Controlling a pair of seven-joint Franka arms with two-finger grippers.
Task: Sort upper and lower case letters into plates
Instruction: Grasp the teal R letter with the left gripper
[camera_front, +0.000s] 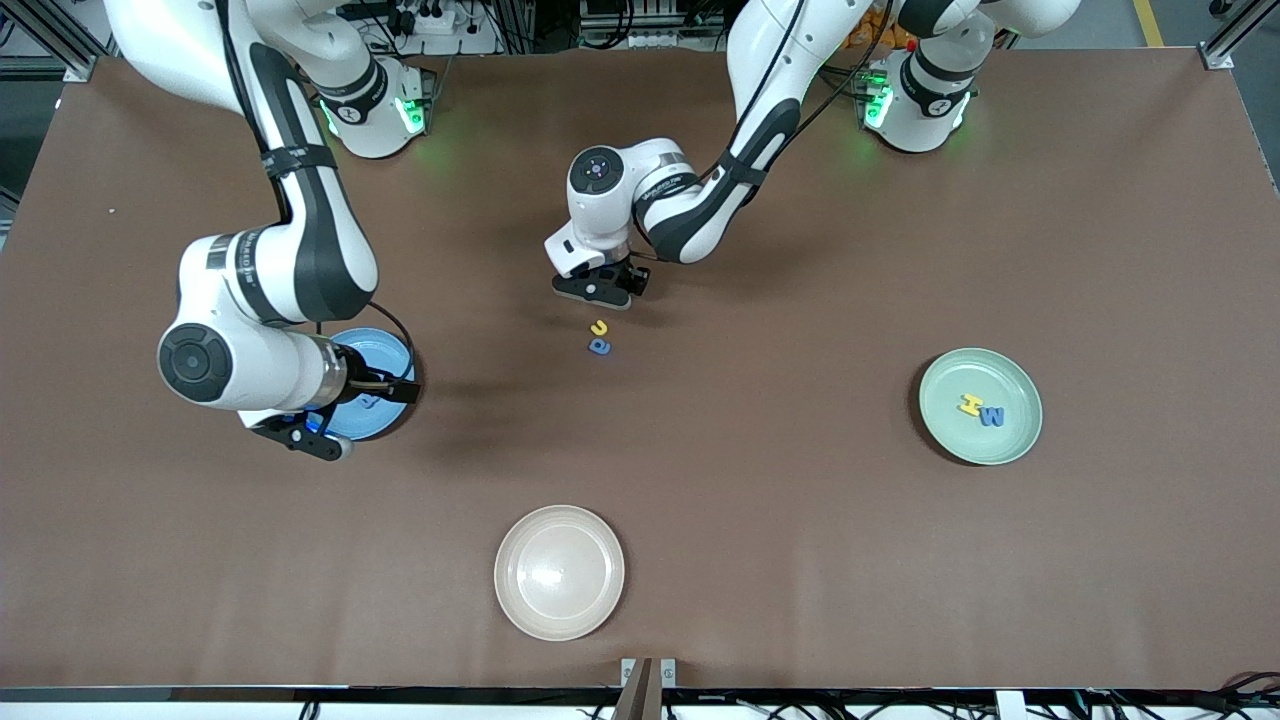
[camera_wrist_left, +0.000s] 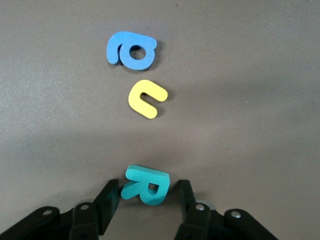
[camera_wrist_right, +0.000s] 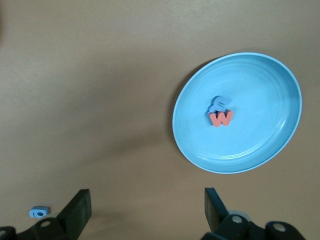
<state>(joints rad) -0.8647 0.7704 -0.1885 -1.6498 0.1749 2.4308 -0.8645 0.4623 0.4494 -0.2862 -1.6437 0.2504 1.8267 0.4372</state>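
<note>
A teal letter R (camera_wrist_left: 146, 185) lies tilted on the brown table between the fingers of my left gripper (camera_wrist_left: 148, 192). One finger touches the R's leg and a small gap shows at the other. That left gripper (camera_front: 600, 292) is down at the table's middle. Just nearer the front camera lie a yellow letter (camera_front: 599, 327) and a blue letter (camera_front: 599, 346). My right gripper (camera_wrist_right: 146, 200) hangs open and empty beside the blue plate (camera_wrist_right: 260, 85), which holds a red w (camera_wrist_right: 221, 119) and a blue letter (camera_wrist_right: 218, 103). The mint plate (camera_front: 1010, 440) holds a yellow letter (camera_front: 970, 404) and a blue W (camera_front: 991, 417).
A beige plate (camera_front: 559, 572) with nothing in it sits near the front edge of the table. The right arm's forearm and wrist (camera_front: 250, 360) cover part of the blue plate (camera_front: 385, 352) in the front view.
</note>
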